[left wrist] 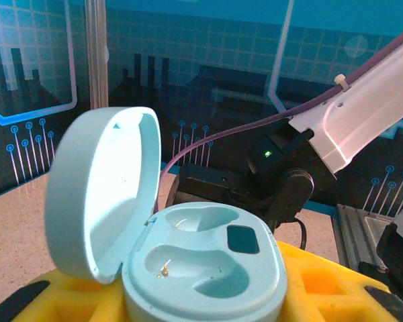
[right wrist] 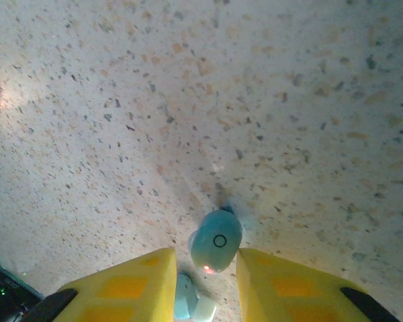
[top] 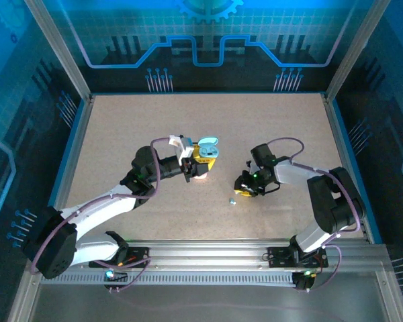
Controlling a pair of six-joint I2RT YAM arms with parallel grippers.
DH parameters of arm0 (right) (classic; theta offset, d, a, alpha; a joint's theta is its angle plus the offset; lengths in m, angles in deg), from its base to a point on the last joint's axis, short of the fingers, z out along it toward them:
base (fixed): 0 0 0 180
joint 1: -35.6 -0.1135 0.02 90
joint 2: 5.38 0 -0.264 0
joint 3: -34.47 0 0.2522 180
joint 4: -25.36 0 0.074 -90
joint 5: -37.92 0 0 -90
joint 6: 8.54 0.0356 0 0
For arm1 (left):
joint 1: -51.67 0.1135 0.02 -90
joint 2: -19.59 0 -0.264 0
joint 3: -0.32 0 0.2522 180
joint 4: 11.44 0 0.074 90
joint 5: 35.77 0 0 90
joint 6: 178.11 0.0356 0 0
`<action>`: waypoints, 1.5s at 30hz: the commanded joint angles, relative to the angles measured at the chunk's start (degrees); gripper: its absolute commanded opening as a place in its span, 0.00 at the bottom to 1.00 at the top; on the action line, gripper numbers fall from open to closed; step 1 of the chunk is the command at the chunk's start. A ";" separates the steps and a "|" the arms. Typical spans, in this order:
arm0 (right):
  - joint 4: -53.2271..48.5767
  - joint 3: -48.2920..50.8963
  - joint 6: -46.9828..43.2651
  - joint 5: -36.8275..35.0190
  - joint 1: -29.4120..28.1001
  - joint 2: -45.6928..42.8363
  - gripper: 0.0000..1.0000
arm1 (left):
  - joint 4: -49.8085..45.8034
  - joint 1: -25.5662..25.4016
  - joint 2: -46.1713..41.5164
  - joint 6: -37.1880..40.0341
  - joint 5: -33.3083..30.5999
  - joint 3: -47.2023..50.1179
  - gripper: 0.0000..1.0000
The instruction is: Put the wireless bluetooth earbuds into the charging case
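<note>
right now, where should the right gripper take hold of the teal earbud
Take the teal earbud across its rounded body, down from above: it lies flat on the table, ringed face up, between the fingers of the right gripper. Mind the second bud beside it.

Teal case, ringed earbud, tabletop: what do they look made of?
charging case: likely moulded plastic, pale teal, satin; smooth rounded shell, soft highlights.
ringed earbud: probably similar plastic, slightly glossier sheen.
tabletop: matte speckled surface, laminate or composite; cannot tell which.
</note>
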 commanded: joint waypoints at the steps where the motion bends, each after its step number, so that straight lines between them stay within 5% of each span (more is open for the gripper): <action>1: 0.77 -1.85 -0.67 1.42 -1.04 1.10 0.31 | 0.23 -0.10 -1.27 0.42 0.06 -0.32 0.30; 21: -8.22 -11.04 0.63 -6.45 -3.78 6.36 0.41 | -0.71 -0.07 -2.01 0.69 0.21 -0.42 0.30; 45: -15.89 -19.94 -3.43 -12.53 -8.27 12.61 0.33 | -2.08 -0.03 -3.61 1.40 -0.79 0.37 0.30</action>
